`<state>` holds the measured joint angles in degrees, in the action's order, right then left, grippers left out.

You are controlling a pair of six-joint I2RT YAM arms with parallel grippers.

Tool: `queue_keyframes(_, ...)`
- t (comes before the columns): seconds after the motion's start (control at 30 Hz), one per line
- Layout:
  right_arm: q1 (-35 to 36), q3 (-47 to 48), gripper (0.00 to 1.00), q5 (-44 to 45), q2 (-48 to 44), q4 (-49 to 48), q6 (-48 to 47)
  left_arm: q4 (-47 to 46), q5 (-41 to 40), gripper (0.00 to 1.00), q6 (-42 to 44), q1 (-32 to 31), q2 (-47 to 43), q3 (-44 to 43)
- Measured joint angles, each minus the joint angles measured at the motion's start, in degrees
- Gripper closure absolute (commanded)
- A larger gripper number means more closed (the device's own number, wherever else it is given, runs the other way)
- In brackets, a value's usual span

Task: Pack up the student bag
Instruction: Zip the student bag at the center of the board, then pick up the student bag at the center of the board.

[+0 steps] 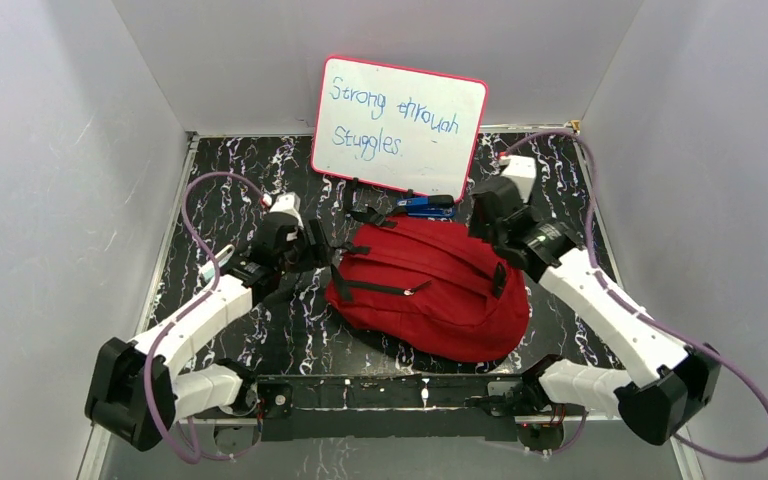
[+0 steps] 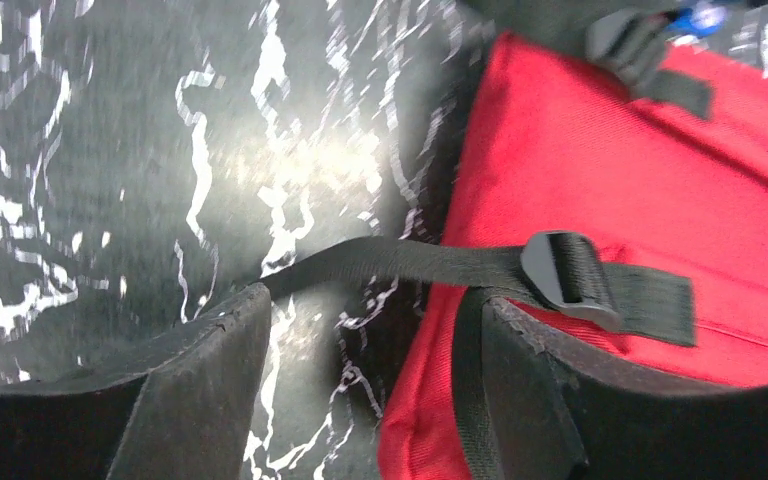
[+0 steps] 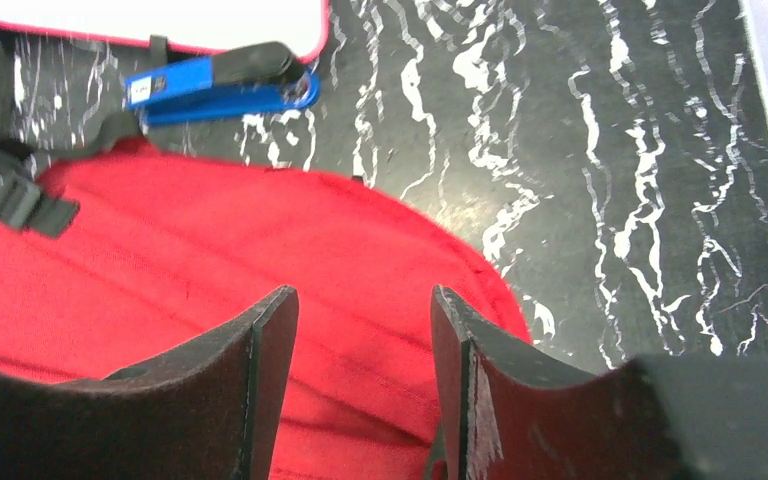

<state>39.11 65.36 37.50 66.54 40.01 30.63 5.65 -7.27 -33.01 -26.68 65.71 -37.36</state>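
Observation:
The student bag (image 1: 430,290), a red backpack with black straps, lies flat in the middle of the marbled table. My left gripper (image 1: 318,255) is at its left edge. In the left wrist view that gripper (image 2: 370,310) is open, straddling the bag's (image 2: 640,170) red edge, with a black strap (image 2: 390,262) and its buckle (image 2: 565,275) crossing just beyond the fingertips. My right gripper (image 1: 493,240) hovers over the bag's upper right corner. In the right wrist view it (image 3: 365,300) is open, with only red fabric (image 3: 210,250) showing between the fingers.
A whiteboard (image 1: 400,125) with handwriting leans against the back wall. A blue stapler (image 1: 425,207) (image 3: 215,85) lies on the table between the board and the bag. Loose black straps (image 3: 0,130) trail from the bag's top. White walls enclose the table.

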Motion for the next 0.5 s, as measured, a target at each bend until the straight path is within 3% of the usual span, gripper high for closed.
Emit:
queue_keyframes(0.23,-17.4,-2.4,0.34,-5.6,-8.0,-3.1,-1.9,1.2,7.3,0.22,11.1,-0.2,-5.6,-11.1)
queue_keyframes(0.33,-26.2,-3.5,0.34,-12.2,-8.5,-5.0,-3.6,0.7,13.2,0.22,16.7,-0.9,-8.0,-15.4)
queue_keyframes(0.5,-31.1,-5.6,0.34,-20.0,-8.5,-7.1,-4.4,0.5,26.0,0.22,22.4,-2.5,-7.7,-20.3)
